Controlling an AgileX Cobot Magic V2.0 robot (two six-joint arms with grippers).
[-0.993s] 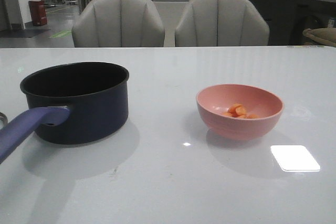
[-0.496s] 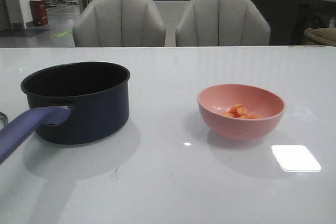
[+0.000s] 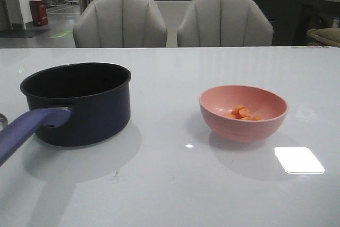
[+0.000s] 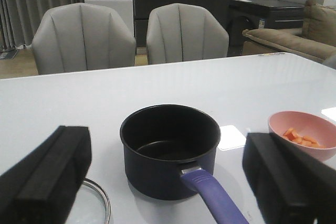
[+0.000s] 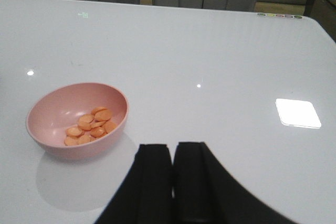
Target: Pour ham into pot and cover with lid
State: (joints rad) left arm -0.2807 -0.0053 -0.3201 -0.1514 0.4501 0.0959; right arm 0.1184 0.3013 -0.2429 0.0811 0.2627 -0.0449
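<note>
The dark navy pot (image 3: pixel 87 107) with a purple-blue handle (image 3: pixel 24 131) stands on the left of the white table; its black inside is empty in the left wrist view (image 4: pixel 170 148). The ham (image 3: pixel 241 112), several small orange slices, lies in a pink bowl (image 3: pixel 239 130) on the right. The glass lid (image 4: pixel 97 203) lies flat beside the pot, only its metal rim showing; its knob is out of view. My left gripper (image 4: pixel 168 150) is open wide and empty, back from the pot. My right gripper (image 5: pixel 172 150) is shut and empty, beside the bowl (image 5: pixel 50 111) and ham (image 5: pixel 89 127). Neither gripper shows in the front view.
Two grey chairs (image 3: pixel 119 22) stand behind the table's far edge. A bright light reflection (image 3: pixel 298 160) lies on the table right of the bowl. A sofa (image 4: pixel 294 40) stands beyond the table.
</note>
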